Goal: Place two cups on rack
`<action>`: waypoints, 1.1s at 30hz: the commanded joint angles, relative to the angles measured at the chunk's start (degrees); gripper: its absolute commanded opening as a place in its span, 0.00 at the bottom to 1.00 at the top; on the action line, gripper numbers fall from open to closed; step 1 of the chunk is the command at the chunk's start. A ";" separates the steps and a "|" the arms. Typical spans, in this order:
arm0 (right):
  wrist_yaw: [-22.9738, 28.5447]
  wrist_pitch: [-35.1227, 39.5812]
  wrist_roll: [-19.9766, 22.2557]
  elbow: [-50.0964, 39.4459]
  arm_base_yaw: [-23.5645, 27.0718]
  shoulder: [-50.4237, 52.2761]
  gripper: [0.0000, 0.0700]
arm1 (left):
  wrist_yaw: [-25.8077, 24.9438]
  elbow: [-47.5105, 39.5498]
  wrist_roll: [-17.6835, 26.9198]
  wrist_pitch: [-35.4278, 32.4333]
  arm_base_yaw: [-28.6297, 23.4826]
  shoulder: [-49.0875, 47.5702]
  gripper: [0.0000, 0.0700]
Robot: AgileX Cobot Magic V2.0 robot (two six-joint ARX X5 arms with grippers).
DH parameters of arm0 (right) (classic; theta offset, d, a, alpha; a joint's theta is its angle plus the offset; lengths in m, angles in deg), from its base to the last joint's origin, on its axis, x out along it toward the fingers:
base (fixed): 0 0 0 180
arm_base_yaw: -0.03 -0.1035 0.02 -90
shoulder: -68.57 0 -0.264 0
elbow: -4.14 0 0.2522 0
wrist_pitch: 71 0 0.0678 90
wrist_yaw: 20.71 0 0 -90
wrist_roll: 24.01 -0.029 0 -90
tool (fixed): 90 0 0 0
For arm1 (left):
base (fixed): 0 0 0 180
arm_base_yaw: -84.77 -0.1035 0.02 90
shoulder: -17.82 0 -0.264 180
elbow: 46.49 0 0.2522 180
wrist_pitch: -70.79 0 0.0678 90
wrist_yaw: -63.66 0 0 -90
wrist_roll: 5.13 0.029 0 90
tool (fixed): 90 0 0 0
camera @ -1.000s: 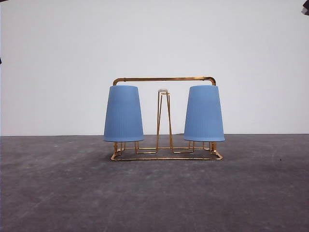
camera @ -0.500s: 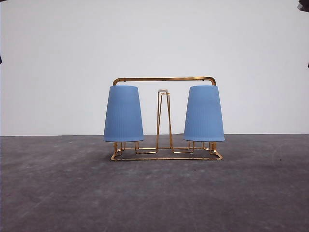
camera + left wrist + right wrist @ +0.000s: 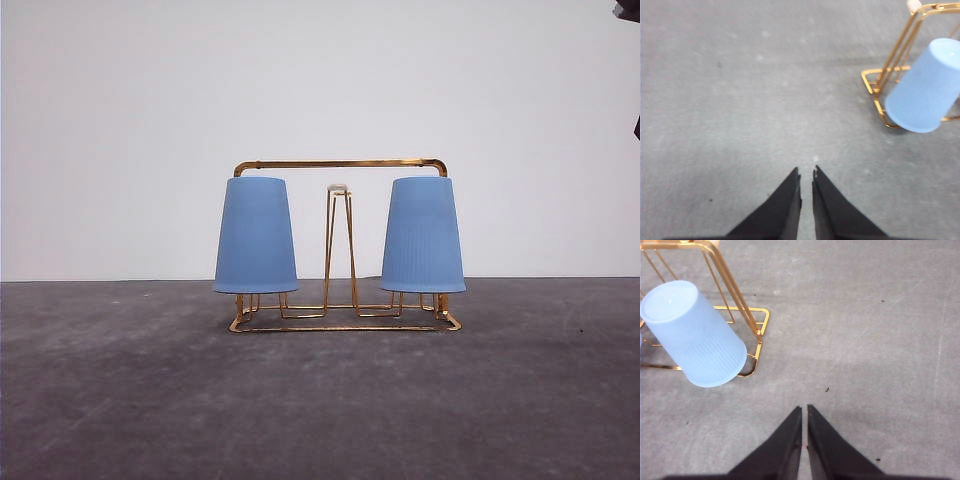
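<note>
Two blue cups [image 3: 256, 236] [image 3: 422, 236] inverted on gold rack [image 3: 340, 165].

We seem to be in a bare test or lab setup rather than a lived-in room. A plain white backdrop [image 3: 320, 100] fills everything toward twelve o'clock, meeting a mottled grey worktop [image 3: 320, 400] in a straight line. The worktop carries one gold wire rack [image 3: 340, 165] holding two blue cups [image 3: 256, 235].

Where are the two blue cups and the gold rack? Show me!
left cup [image 3: 256, 236], front view, middle of its ribbed side.
right cup [image 3: 422, 236], front view, middle of its ribbed side.
rack [image 3: 340, 163], front view, top bar of its arched handle.
</note>
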 commanded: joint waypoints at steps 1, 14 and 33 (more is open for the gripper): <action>0.00 0.55 -0.50 0.76 -0.04 -0.39 0.02 | 0.11 -4.21 -0.22 -2.50 -0.39 -3.56 0.04; 0.00 0.55 -0.50 0.76 -0.04 -0.39 0.02 | 0.13 -33.36 -7.55 -16.48 -2.58 -30.89 0.04; 0.02 5.03 -0.49 0.76 0.00 -0.37 0.02 | 1.33 -38.63 -7.36 -19.84 -1.61 -37.93 0.04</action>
